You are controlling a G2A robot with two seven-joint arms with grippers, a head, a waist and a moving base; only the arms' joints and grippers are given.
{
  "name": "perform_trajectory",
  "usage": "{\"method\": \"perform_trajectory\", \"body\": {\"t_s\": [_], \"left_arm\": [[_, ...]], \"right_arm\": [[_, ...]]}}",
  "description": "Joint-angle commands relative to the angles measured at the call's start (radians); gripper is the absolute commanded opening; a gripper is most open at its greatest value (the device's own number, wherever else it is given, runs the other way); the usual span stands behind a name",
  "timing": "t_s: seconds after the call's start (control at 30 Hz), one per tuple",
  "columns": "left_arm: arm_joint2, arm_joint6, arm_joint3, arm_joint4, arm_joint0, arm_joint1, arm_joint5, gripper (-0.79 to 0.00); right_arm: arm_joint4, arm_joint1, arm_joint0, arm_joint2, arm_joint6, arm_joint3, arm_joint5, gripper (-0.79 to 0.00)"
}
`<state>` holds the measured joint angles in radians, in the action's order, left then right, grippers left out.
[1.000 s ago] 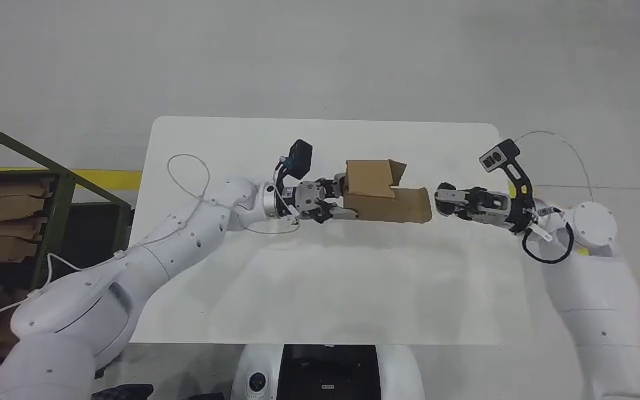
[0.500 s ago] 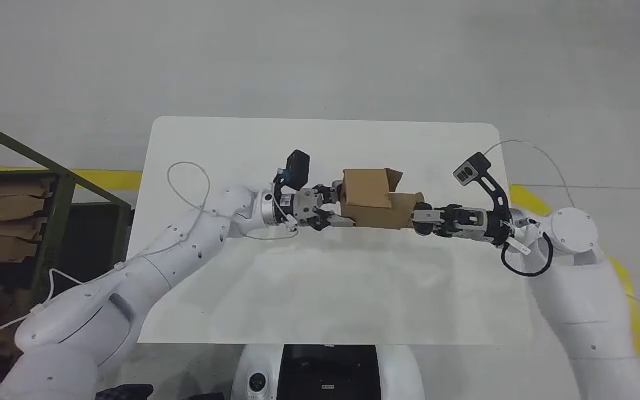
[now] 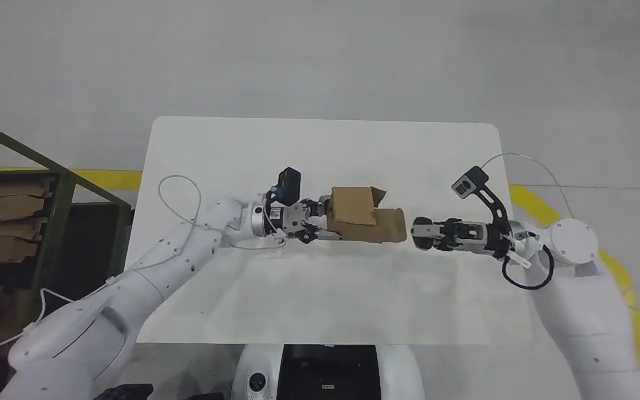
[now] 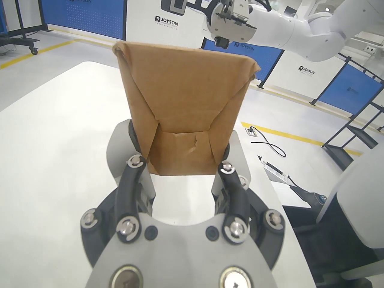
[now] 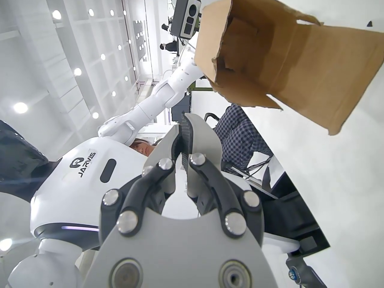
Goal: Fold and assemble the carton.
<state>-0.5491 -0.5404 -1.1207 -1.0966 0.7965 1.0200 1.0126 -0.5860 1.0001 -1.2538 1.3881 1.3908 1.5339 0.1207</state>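
Carton (image 3: 362, 212) of brown cardboard was over the middle of the white bench (image 3: 250, 150), a little toward the robot's side, with one arm at each end of it. I saw the left tool (image 4: 181, 151) clamped on it. Its fingers (image 4: 120, 145) pressed the two sides of the closed end, where the panels folded in to a narrow tuck. From that end the carton widened away from the left wrist. Its underside stood clear of the bench.

The other end was open and faced the right arm. In the right wrist view I looked straight into the hollow, which had short ragged flaps around the mouth. One long flap (image 3: 392, 226) stuck out toward the right tool (image 5: 183, 121). That tool had its fingers (image 5: 207, 139) pressed together with nothing between them. In the top view its tip sat just beside the outer edge of the long flap, but I could not make out whether it touched the cardboard.

Both tools lay nearly in one line across the bench. A thin cable (image 3: 180, 185) looped from the left arm over the bench top. Beyond the bench's left edge stood a green rack (image 3: 62, 210) holding flat cardboard sheets.
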Motion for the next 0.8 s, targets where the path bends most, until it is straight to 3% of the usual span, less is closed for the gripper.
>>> {"method": "perform_trajectory", "body": {"t_s": [0.0,0.23,0.4,0.77], "left_arm": [[-0.008,0.0,-0.032,-0.02,0.013,-0.004,0.0,-0.385],[0.003,0.041,-0.1,-0.079,0.035,-0.012,0.0,-0.342],[0.002,0.053,-0.114,-0.062,0.024,-0.021,0.0,-0.311],[-0.017,0.025,-0.126,-0.049,0.024,-0.037,0.0,-0.299]], "right_arm": [[-0.006,0.0,-0.001,-0.002,0.004,0.0,0.004,-0.785],[-0.015,-0.004,0.005,0.001,0.023,-0.01,0.023,-0.785],[0.005,-0.015,0.005,-0.003,0.145,-0.023,0.019,-0.785],[0.0,-0.054,-0.019,-0.064,0.145,-0.008,-0.008,-0.785]]}}
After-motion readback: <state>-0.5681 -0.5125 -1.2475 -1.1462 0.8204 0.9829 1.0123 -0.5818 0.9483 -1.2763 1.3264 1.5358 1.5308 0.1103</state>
